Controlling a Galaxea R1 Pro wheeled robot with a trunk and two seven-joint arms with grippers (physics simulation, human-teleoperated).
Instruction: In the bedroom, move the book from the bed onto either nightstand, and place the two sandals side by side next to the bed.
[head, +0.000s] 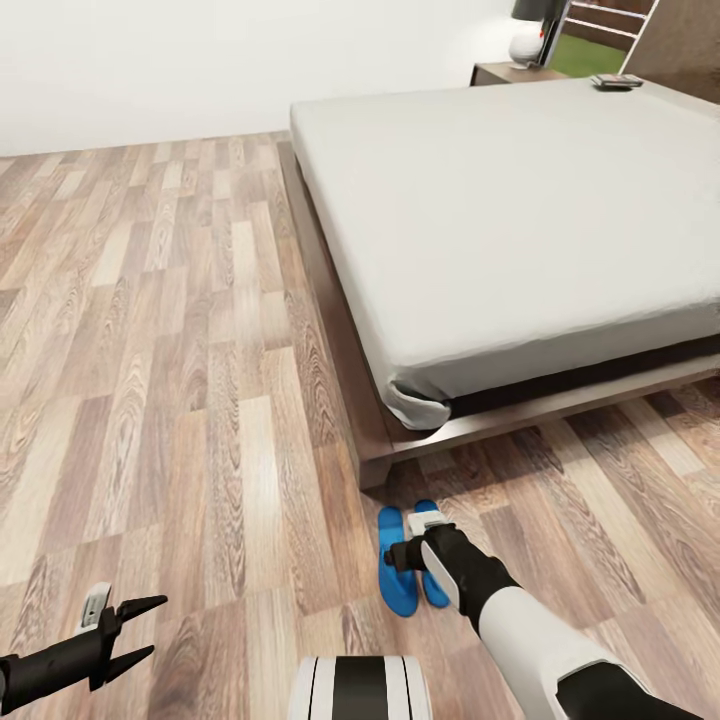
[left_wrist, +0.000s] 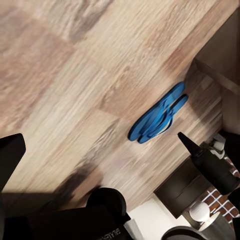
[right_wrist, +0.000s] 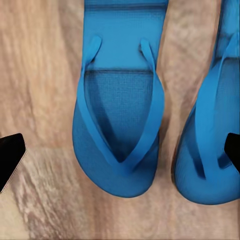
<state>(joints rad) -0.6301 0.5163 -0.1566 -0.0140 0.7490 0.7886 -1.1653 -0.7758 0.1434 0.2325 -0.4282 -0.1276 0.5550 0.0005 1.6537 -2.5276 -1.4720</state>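
No text can be read with certainty. Pale lettering sits on the robot's dark arm casing (left_wrist: 107, 232) in the left wrist view, upside down and too blurred to make out.

Bright, even render, no glare; soft shadow under bed (head: 520, 230) edge; left wrist view w/ dark shadow patch on floor (left_wrist: 75, 75), slightly blurry; right wrist sharp

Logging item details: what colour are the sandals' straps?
Bright blue, the same as the soles; the sandals show best in the right wrist view.
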